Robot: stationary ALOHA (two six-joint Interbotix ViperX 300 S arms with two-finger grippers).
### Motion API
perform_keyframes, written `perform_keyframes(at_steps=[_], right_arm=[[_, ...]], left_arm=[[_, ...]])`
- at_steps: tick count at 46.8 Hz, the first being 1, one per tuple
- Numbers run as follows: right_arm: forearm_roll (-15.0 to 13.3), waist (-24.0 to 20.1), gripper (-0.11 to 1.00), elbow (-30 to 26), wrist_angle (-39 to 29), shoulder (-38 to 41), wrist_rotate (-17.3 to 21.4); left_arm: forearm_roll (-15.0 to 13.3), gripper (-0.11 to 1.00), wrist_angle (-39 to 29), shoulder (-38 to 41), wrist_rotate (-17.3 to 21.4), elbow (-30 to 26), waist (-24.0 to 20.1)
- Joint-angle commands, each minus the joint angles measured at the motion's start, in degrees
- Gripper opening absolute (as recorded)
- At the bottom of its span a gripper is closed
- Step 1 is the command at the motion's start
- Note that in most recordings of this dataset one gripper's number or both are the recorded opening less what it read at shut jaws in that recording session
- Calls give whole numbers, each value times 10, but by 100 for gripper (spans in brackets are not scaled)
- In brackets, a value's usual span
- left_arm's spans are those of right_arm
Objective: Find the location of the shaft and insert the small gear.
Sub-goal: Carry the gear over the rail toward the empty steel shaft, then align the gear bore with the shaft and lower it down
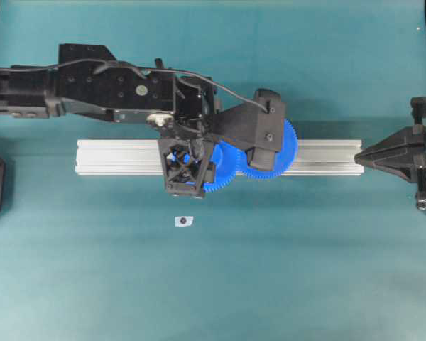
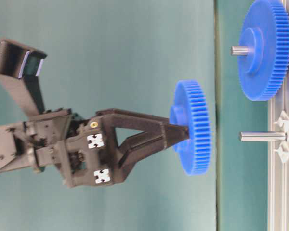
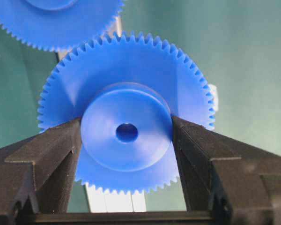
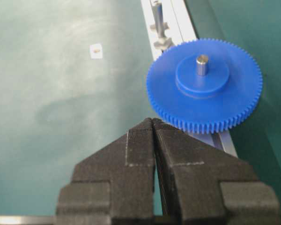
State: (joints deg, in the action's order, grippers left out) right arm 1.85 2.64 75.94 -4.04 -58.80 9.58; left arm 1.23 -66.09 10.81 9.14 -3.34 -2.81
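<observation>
Overhead: left claw over rail, carrying small gear.
Table-level: gear at nine o'clock of bare shaft, apart.
Left wrist: hub pinched.
Right wrist: right claw pressed together, idle.
Probably approach step; next, align bore with shaft.

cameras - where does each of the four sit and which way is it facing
Overhead: above, looking straight down; left arm over the rail.
Table-level: sideways-rolled side view; left gripper holds the small gear near the bare pin.
Left wrist: along its fingers at the gear hub.
Right wrist: past the shut right gripper at the large gear.
All share the rail.
</observation>
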Motion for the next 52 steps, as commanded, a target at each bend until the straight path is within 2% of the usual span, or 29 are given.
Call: perform_keyframes(at_steps=[1,19,52], right_arm=[[-1,1,4,-7,4,4,7],[-1,1,4,-6,4,4,8],[-1,1,4,-7,2,4,8]], left_arm=[[3,63,4,-8,1,-9,-3],[3,63,29,-5,-1,25,-9],[3,63,51,8,-4,53,-18]])
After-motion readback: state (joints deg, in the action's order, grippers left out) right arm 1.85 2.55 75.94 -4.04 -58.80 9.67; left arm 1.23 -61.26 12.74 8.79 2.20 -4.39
